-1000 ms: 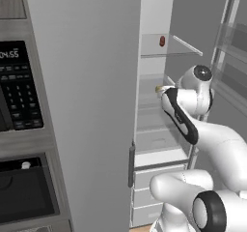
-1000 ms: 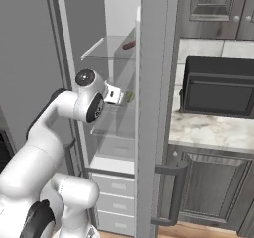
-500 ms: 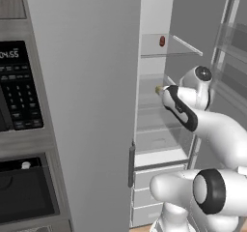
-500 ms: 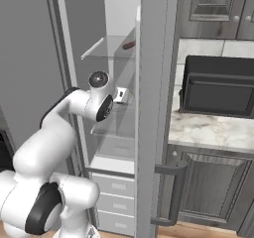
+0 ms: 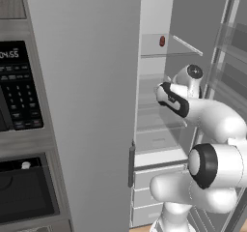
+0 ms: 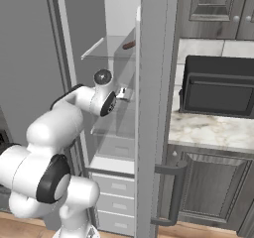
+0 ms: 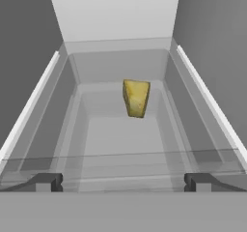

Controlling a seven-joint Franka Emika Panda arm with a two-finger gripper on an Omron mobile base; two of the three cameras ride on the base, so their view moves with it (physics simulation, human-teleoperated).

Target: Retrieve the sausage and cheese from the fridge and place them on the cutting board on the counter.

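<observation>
The fridge stands open, and the white arm reaches into it at mid height. In the hand view the two dark fingers sit at the lower left and lower right corners of the frame, spread wide with nothing between them.

The cheese shows just above the centre of that frame, a small yellow wedge standing on a glass shelf inside the fridge, back toward the rear wall. It lies ahead of the fingers and well apart from them, roughly on the line midway between the two tips, a touch to the right of centre. No finger touches it.

In the left base view the sausage is a small reddish spot on a higher glass shelf, in the upper middle of the frame, above the arm's wrist. In the right base view it appears as a slim brownish link near the upper centre, just left of the edge of the open fridge door, again above the arm.

In the right half of the right base view, the marbled desk carries a black appliance over dark grey cabinets.
</observation>
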